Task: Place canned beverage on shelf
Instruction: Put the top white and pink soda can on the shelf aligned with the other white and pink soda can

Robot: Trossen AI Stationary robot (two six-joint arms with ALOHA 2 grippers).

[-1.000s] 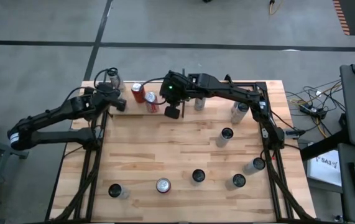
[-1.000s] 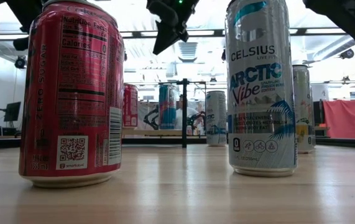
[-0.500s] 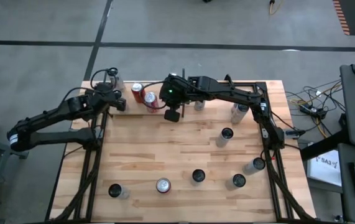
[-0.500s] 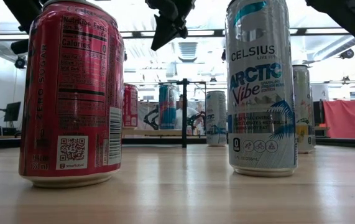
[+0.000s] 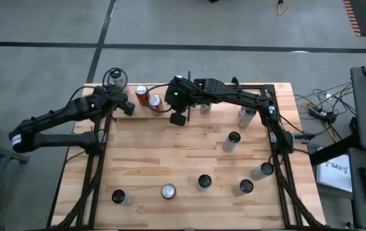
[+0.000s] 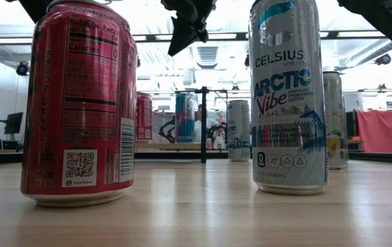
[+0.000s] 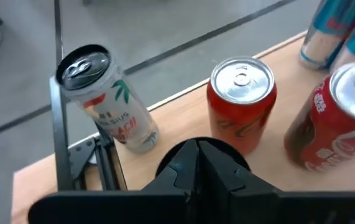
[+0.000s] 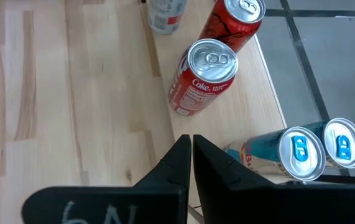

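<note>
Red cans point(image 5: 148, 99) between both grippers (seemingly empty-handed).

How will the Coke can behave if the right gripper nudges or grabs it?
The Coke can stands upright, taller than wide, so a high sideways nudge could tip it. On its side it would likely roll. The smooth round metal wall may slip unless gripped squarely.

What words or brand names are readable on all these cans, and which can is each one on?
"CELSIUS", "ARCTIC Vibe": tall pale can, low view.
"Nutrition Facts", "Calories", "ZERO SUGAR": red can nearest the low camera; its finer print is too small.
"Coke": red can, right wrist view; the smaller line under it is blurred.
"Coca-Cola" script, partly cut off: red can, left wrist view.
"CELSIUS": white can with palm leaves; the rest is unreadable.
</note>
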